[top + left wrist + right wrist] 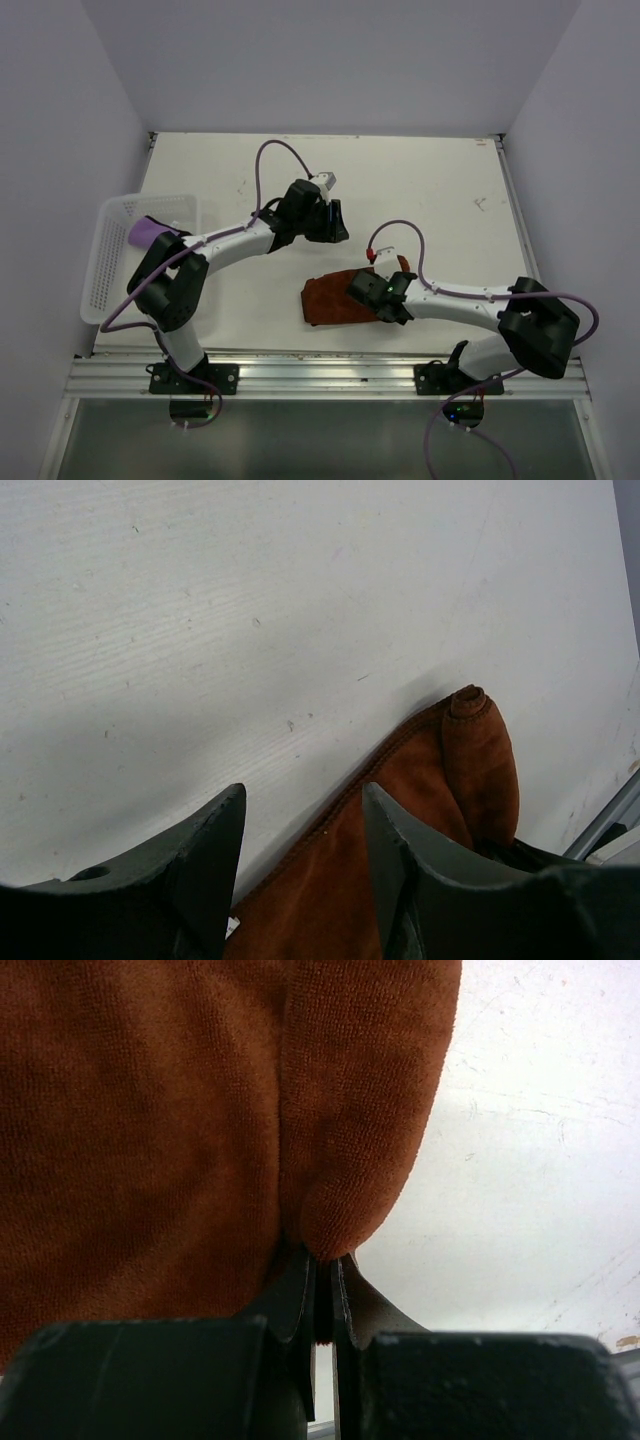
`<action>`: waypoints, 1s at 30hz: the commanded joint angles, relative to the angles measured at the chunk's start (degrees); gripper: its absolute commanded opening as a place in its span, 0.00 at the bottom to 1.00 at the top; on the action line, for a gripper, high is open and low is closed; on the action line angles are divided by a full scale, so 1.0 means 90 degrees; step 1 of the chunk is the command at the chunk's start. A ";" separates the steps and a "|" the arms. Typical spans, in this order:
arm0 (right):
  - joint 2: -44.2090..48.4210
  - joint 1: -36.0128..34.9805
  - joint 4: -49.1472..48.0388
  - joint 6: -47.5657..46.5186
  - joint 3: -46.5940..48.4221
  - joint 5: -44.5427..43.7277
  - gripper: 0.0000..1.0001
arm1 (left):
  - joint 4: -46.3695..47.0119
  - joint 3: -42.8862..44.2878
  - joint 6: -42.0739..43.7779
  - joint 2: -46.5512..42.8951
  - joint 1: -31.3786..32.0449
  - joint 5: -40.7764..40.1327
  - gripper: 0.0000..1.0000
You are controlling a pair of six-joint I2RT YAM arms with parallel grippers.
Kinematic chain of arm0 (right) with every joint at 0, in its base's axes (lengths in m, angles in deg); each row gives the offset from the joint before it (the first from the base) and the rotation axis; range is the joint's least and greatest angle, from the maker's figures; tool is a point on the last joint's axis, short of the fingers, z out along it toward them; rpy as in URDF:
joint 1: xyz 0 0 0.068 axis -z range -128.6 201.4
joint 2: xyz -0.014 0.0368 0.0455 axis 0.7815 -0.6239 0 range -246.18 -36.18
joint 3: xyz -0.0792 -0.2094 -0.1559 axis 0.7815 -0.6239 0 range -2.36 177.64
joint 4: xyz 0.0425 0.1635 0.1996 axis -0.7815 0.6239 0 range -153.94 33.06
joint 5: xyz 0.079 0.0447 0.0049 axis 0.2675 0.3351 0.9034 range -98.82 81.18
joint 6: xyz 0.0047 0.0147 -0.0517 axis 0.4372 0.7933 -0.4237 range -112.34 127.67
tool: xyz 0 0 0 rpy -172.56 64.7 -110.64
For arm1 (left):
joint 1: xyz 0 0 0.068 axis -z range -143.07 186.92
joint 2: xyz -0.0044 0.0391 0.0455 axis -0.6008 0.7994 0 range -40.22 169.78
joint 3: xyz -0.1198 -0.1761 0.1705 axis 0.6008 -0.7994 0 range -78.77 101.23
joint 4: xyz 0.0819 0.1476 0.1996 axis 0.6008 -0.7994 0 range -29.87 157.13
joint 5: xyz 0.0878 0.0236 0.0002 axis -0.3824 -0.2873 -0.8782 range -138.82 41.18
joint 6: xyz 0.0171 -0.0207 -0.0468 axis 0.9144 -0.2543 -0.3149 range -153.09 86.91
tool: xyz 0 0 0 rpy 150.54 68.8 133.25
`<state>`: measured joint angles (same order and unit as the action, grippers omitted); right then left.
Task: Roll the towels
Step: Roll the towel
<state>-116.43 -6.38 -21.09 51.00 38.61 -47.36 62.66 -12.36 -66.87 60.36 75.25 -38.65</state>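
The rust orange-brown soft cloth towel point(328, 298) lies partly spread near the table's near edge, right of its middle, with one end turned over into a rounded fold. The right gripper point(322, 1260) is pressed together on that fold, pinching a tuck of cloth. The left gripper point(303, 790) hangs with jaws spread over the bare white table point(430, 180) at the towel's far edge, holding nothing. The purple towel point(148, 232) sits in the white perforated plastic basket point(105, 270) at the left edge. The pinch looks shallow. Pulling could slip the fold free, or drag the unpinned cloth along instead of rolling it.
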 commanded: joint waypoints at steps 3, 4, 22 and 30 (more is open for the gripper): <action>-0.0117 -0.0132 0.0004 0.0254 0.0291 -0.0239 0.00 | 0.0047 0.0092 0.0130 -0.0461 -0.0030 -0.0056 0.54; -0.0117 -0.0143 -0.0005 0.0263 0.0282 -0.0219 0.00 | 0.0057 0.0072 0.0121 -0.0491 -0.0030 -0.0056 0.54; -0.0507 -0.0748 0.0619 0.0683 0.0652 -0.0717 0.00 | 0.0087 -0.0270 0.0198 -0.0834 -0.0040 0.0012 0.56; -0.1356 -0.1216 0.1000 0.0713 0.1160 -0.1000 0.00 | 0.0077 0.0120 0.0325 -0.0512 -0.0040 0.0422 0.58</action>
<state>-127.01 -15.98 -14.75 55.21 46.50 -52.52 62.11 -14.52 -66.19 54.76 75.23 -37.71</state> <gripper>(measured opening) 0.044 0.575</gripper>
